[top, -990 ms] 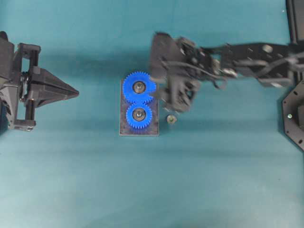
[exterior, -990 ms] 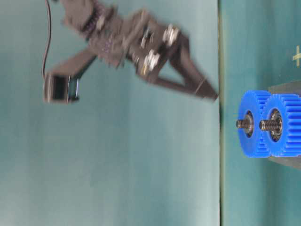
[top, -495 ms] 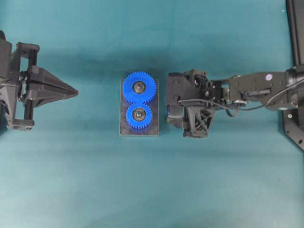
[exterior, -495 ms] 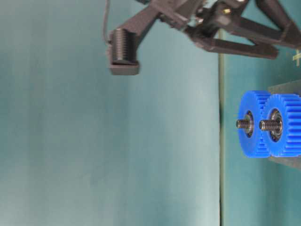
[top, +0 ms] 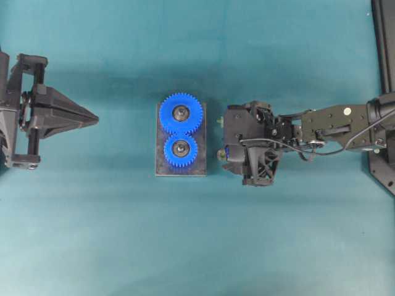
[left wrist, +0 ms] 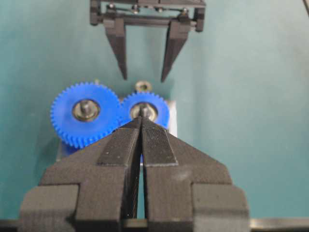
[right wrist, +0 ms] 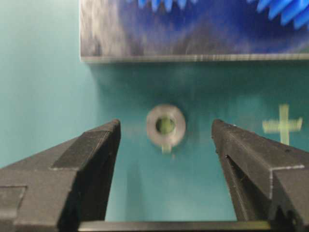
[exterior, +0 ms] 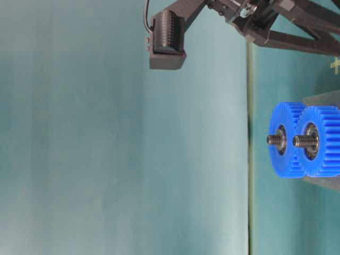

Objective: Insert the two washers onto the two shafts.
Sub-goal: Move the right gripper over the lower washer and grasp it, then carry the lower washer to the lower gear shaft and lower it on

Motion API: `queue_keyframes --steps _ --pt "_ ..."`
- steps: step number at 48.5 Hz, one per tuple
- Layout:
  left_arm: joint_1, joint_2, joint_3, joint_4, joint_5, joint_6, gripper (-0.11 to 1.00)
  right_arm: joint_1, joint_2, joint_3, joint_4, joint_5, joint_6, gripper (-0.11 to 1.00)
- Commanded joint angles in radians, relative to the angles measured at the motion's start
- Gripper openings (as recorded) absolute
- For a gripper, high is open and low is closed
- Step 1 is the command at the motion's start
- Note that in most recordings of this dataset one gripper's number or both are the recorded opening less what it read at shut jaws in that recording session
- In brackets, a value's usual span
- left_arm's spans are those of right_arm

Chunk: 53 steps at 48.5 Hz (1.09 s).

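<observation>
Table: one, a flat teal surface [top: 111,234] with a matte, faintly mottled finish; a pale cross mark [right wrist: 283,125] is painted on it at the right of the right wrist view.
Arms: two, both black with angular, ribbed plastic parts.
Right gripper [right wrist: 165,140]: low at the centre right of the overhead view, just beside the base plate; its two flat black fingers [right wrist: 89,154] are spread wide with the washer lying between them, touched by neither.
Left gripper [left wrist: 140,126]: at the far left of the overhead view, well apart from the parts; its two wedge-shaped fingers [left wrist: 120,147], with fine ribbed pads, are pressed together to a point and carry nothing.
Base plate [top: 200,168]: one, a dark grey rectangular slab at the centre of the overhead view, with a dull, scuffed metallic face; it carries the two gears.
Gears: two, bright blue toothed plastic discs, meshed; the larger gear [top: 181,113] sits above the smaller gear [top: 181,150] in the overhead view.
Shafts: two, short grey threaded metal studs, one shaft [exterior: 273,139] standing out of each gear's round metal hub.
Washer [right wrist: 165,125]: one, a small grey metal ring with a round hole, lying flat on the table just beside the plate's edge, on neither shaft.
</observation>
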Motion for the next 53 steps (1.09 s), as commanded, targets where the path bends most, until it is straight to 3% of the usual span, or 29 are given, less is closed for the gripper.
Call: queue_keyframes --steps 1,15,38,53 --pt "0.000 -0.005 -0.012 0.002 -0.008 0.000 0.00 0.002 -0.002 -0.008 0.002 -0.018 0.009 0.76" --pt "0.002 -0.020 -0.014 0.002 -0.008 -0.006 0.01 0.006 0.040 -0.009 0.002 -0.020 0.009 0.62" --pt "0.000 -0.026 -0.012 0.002 -0.009 -0.008 0.01 0.005 0.075 -0.014 0.002 -0.017 0.057 0.57" --pt "0.000 -0.023 -0.011 0.002 -0.009 -0.008 0.00 0.005 0.075 -0.018 0.002 -0.012 0.077 0.34"
